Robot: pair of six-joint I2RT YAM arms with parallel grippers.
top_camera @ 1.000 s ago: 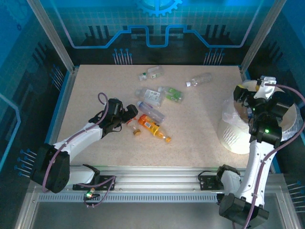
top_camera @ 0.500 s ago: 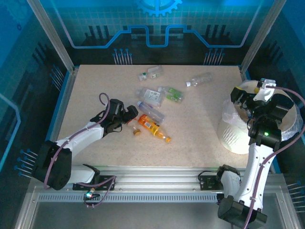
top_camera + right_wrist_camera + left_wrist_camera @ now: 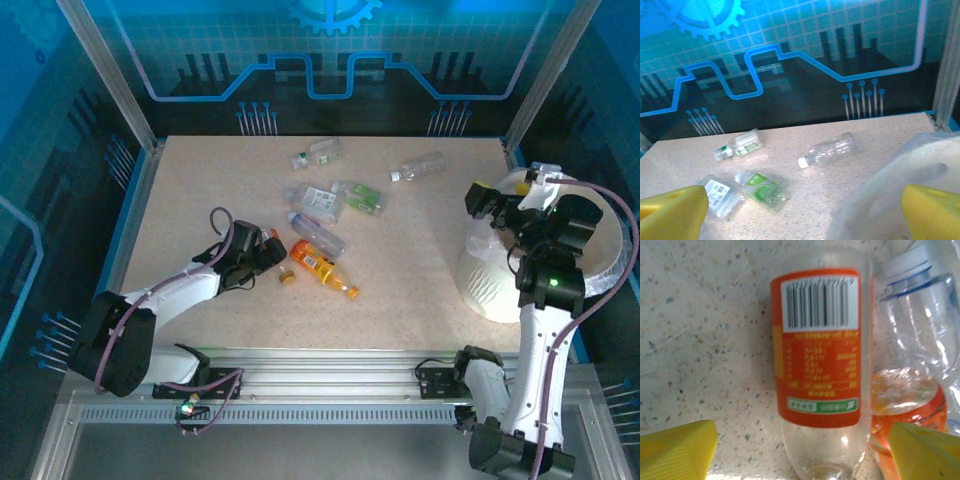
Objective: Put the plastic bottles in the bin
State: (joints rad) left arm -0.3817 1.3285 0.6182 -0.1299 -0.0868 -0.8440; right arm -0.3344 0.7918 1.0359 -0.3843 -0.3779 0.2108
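Several plastic bottles lie across the middle of the table. My left gripper point(image 3: 805, 452) is open and straddles a clear bottle with an orange label point(image 3: 817, 365) that lies flat on the table, its yellow fingertips point(image 3: 682, 452) standing clear of both sides. Right beside it lie an orange bottle point(image 3: 320, 266) and a clear blue-capped bottle point(image 3: 318, 236). My left gripper point(image 3: 266, 250) sits low at the cluster's left edge. Open and with nothing in it, my right gripper point(image 3: 497, 205) hovers at the left rim of the white bin point(image 3: 488, 285). The bin's bag point(image 3: 900, 185) is at lower right.
Further back lie a green-labelled bottle point(image 3: 362, 196), a white-labelled one point(image 3: 316, 200), a small one point(image 3: 318, 153) and a clear bottle point(image 3: 418, 166). The orange-labelled bottle's brown cap shows near the left gripper. Blue walls and metal posts enclose the table.
My right gripper has swung left from over the bin to its left rim, and its jaws have widened. My left gripper has crept down over the orange-labelled bottle.
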